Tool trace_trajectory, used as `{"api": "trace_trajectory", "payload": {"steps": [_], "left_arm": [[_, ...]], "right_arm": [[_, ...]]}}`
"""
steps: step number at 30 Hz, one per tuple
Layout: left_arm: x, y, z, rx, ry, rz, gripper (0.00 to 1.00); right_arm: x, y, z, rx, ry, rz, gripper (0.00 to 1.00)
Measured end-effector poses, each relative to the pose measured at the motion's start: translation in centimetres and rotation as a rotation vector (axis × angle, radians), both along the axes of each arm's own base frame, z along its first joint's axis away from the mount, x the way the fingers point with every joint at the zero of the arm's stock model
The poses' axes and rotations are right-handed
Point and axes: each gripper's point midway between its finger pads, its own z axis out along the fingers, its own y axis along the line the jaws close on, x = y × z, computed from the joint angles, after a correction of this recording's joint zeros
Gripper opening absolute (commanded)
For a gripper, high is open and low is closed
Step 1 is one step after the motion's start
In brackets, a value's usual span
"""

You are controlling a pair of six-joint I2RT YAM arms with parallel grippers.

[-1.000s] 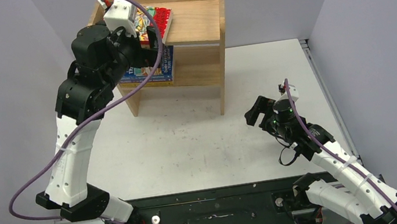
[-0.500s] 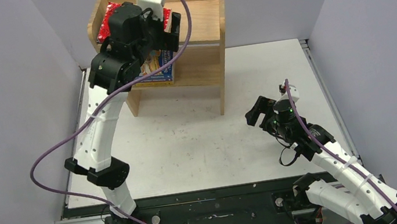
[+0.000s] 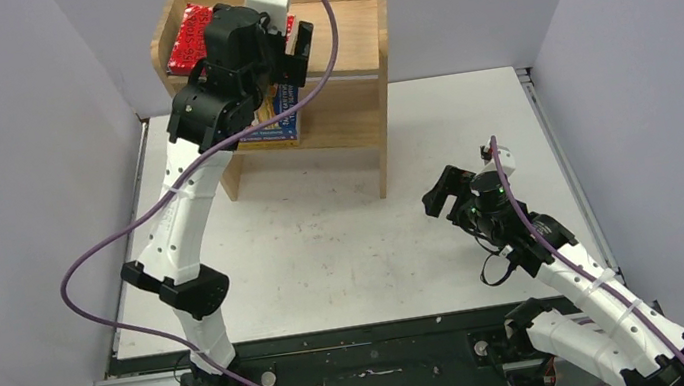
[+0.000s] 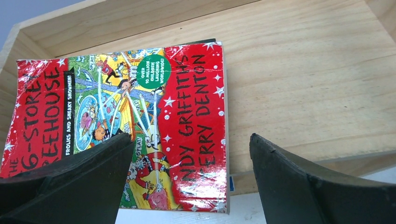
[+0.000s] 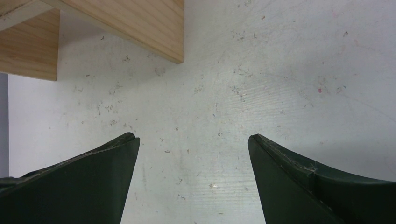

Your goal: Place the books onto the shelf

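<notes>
The left arm is stretched out over the top of the shelf [image 3: 346, 36], at the far left of the table [image 3: 325, 246], where it already was a second ago. The left gripper [image 4: 190, 137] hangs with its jaws wide apart and holds nothing, so this book looks delivered. The red-bordered book [image 4: 187, 112] lies flat, cover up, on the left part of the shelf's rimmed top. It has a glossy red cover with white stars, black hand-lettered names and a busy cartoon panel, slightly creased. A thin edge of another book peeks out beneath it. More books [image 3: 282, 121] lie stacked on the inner shelf below. The right gripper [image 5: 192, 137] hovers wide open and empty over bare table on the right.
</notes>
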Motion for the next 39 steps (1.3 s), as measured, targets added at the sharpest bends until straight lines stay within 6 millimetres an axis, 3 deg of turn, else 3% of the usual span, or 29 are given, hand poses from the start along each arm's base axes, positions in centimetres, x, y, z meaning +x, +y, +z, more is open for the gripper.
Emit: {"api": "trace_trajectory", "payload": {"steps": [6, 17, 29, 39], "left_arm": [[1.1, 0.1, -1.1, 0.054, 0.000, 0.062, 0.94], [1.6, 1.7, 0.3, 0.049, -0.060, 0.187, 0.95], [3.3, 2.5, -0.3, 0.039, -0.068, 0.238, 0.95], [3.5, 2.4, -0.3, 0.003, -0.064, 0.222, 0.96]], "right_arm": [[0.0, 0.0, -0.1, -0.001, 0.002, 0.000, 0.90], [0.1, 0.0, -0.3, -0.006, 0.011, 0.000, 0.90], [0.1, 0.0, -0.3, -0.006, 0.011, 0.000, 0.90], [0.1, 0.1, -0.3, -0.005, 0.011, 0.000, 0.90]]}}
